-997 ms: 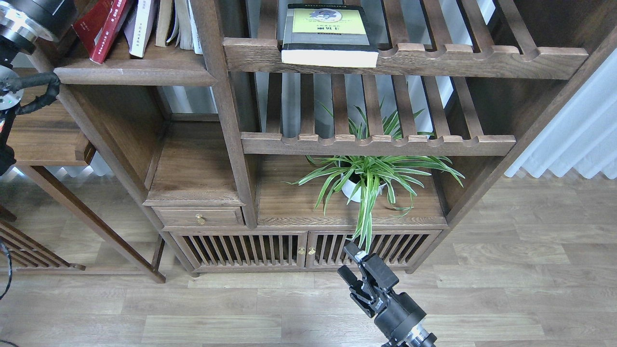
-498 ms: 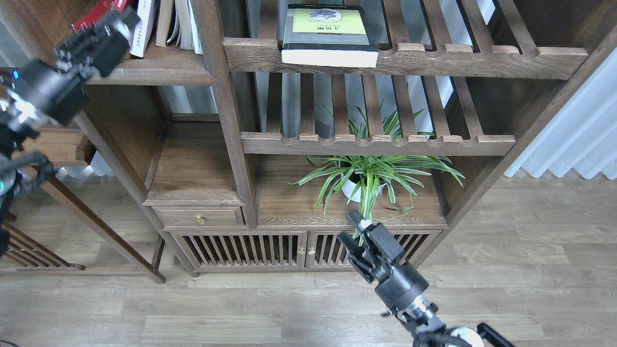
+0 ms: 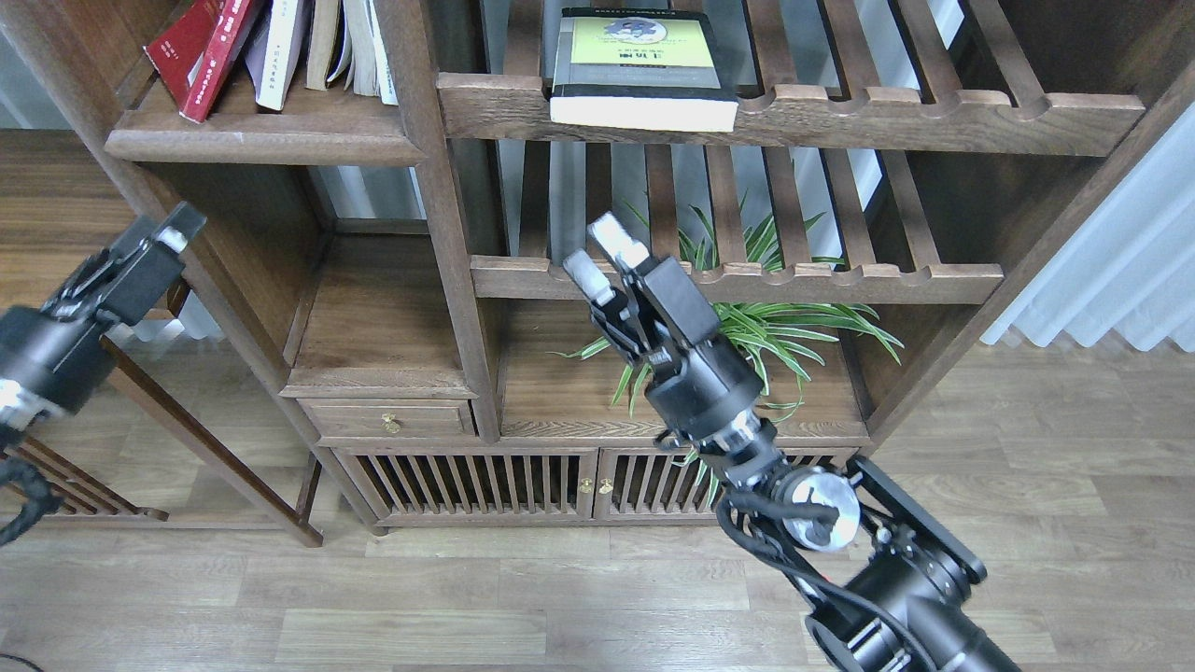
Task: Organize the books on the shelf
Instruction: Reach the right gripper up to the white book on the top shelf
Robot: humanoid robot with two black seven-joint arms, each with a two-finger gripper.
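Observation:
The red book (image 3: 201, 56) and the pale lavender-white book (image 3: 280, 51) lean in the narrow bay at top left, on the solid dark-brown shelf (image 3: 261, 142). The black-grey book with the yellow panel (image 3: 644, 70) lies flat on the upper slatted rack (image 3: 934, 117), its page edge facing me. My right gripper (image 3: 602, 254) is open and empty, pointing up in front of the lower slatted rack, well below that book. My left gripper (image 3: 163, 241) hangs at the left, below the shelf and apart from it. Its fingers are dark and open.
More pale books (image 3: 350, 47) stand in the same bay. A spider plant (image 3: 794, 322) sits behind my right gripper, under the lower slatted rack (image 3: 840, 280). A small drawer (image 3: 387, 420) and slatted cabinet doors (image 3: 467, 485) are below. A white curtain (image 3: 1120, 243) hangs at right.
My right arm has risen from floor level to the front of the lower slatted rack. My left gripper has come down and away from the shelf's front edge. The books have not moved.

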